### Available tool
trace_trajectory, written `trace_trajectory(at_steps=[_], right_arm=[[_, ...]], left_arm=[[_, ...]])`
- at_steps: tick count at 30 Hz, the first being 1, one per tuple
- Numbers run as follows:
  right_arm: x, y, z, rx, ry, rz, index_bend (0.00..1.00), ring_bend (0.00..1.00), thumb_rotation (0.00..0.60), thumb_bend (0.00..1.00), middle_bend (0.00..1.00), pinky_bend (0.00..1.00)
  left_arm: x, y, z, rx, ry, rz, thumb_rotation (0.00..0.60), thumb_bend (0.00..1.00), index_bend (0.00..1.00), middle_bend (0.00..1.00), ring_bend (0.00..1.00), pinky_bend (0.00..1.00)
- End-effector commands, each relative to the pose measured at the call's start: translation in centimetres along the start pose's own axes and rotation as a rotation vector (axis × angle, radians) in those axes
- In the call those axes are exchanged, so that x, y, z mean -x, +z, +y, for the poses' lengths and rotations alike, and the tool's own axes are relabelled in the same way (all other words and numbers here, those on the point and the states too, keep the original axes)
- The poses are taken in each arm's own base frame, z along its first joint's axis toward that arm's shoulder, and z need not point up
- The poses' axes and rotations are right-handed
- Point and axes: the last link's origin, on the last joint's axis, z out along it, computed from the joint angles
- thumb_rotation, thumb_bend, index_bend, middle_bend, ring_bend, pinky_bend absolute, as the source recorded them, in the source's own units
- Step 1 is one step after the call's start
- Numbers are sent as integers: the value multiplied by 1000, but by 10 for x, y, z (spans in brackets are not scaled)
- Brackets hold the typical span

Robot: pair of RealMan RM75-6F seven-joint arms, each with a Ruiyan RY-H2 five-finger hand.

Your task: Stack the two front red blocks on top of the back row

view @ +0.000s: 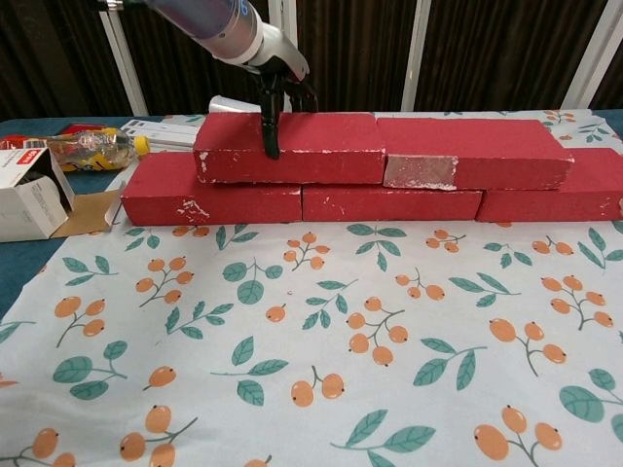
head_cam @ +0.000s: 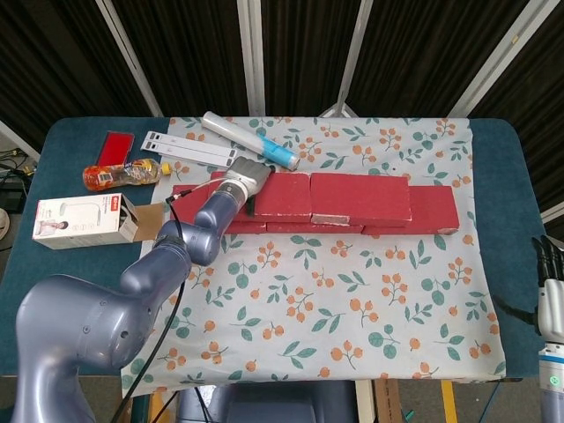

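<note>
Blocks first: our left hand [view: 275, 95] grips the upper left red block [view: 292, 148], one finger hooked down its near face and the rest curled over the far edge, so we can steer it along the back row [view: 389, 202]. That block sits on the back row with its right end touching the upper right red block [view: 477, 153]; we judge both front blocks already stacked, with only alignment and release left. Our right hand [head_cam: 552, 295] hangs at the near right table edge, holding nothing; how its fingers lie we cannot tell. Beneath everything lies a floral cloth [view: 321, 341] over a blue table [head_cam: 507, 176]. At the left sit a white box [head_cam: 81, 220] and a bottle [head_cam: 119, 174]; dark curtains [view: 467, 49] close the far side.
</note>
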Motion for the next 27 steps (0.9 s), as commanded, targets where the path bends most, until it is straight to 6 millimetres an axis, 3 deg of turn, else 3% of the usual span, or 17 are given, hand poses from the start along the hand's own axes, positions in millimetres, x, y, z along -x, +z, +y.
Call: trace_trajectory(at_steps=[1, 10, 19, 27], right_arm=[[0, 0, 0, -1, 0, 0, 0, 0, 600, 86, 0, 0], [-2, 0, 1, 1, 4, 5, 0, 0, 600, 86, 0, 0], [-2, 0, 1, 2, 4, 4, 0, 0, 600, 85, 0, 0], [-1, 0, 1, 4, 5, 0, 0, 0, 600, 85, 0, 0]], left_arm=[[0, 0, 2, 0, 3, -1, 600, 67, 410, 448, 200, 161], [2, 0, 7, -3, 5, -17, 600, 67, 381, 419, 193, 152], [2, -1, 8, -14, 11, -43, 600, 67, 175, 202, 89, 144], [1, 0, 10, -28, 36, -32, 600, 67, 146, 175, 63, 140]])
